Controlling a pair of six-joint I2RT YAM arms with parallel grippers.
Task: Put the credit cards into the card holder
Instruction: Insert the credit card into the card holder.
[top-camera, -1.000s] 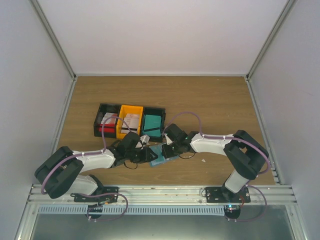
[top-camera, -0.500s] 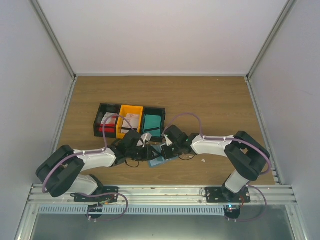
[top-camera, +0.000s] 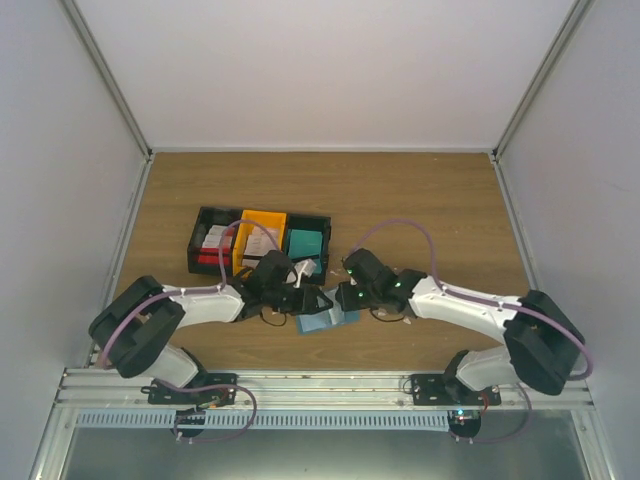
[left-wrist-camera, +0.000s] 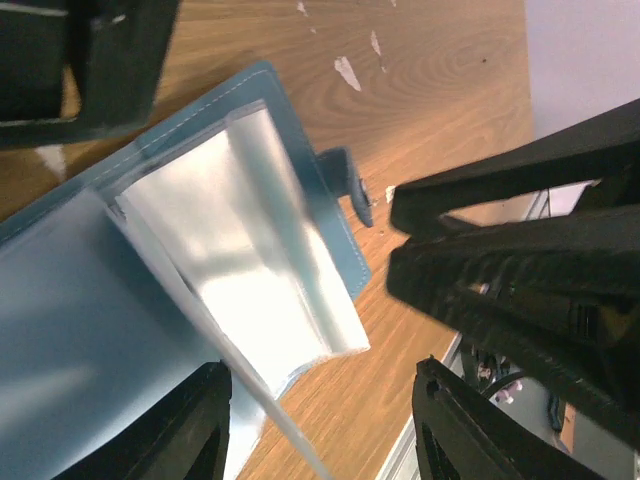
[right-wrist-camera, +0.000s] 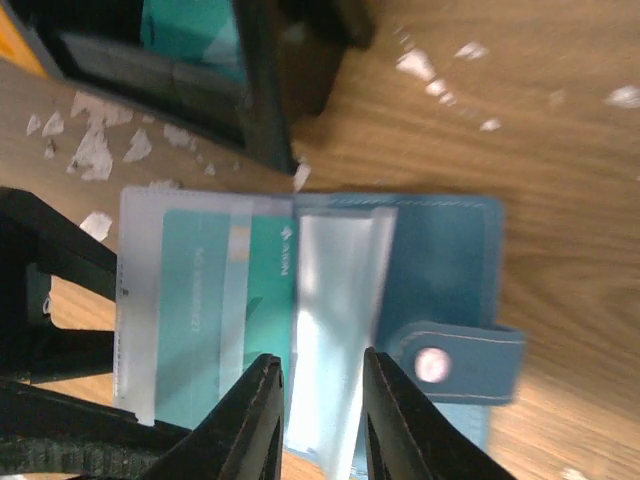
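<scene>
Card holder lay opened like a book on the wooden table, just in front of the row of bins, where both arms could reach it from opposite sides. Its snap tab was unfastened and hung off the outer edge, leaving the inner leaves free to turn.

1. The left gripper hovered low over the near half of the holder. Its jaws stood well apart and clamped nothing, and only the thin edge of a lifted leaf ran between them.
2. The right gripper stood over the fold. Its jaws were partly apart on either side of 1 raised clear sleeve, with no firm pinch visible. This placement probably served to keep a pocket mouth exposed.
3. A teal card already sat behind the clear window of the neighbouring leaf.
4. The credit cards, pale with red print, rested in the black and orange bins, well within the left arm's reach.
5. White scraps littered the wood beside the bins and had no part in the task.

Loading appeared barely begun, and a fresh card remained to be fetched.
</scene>
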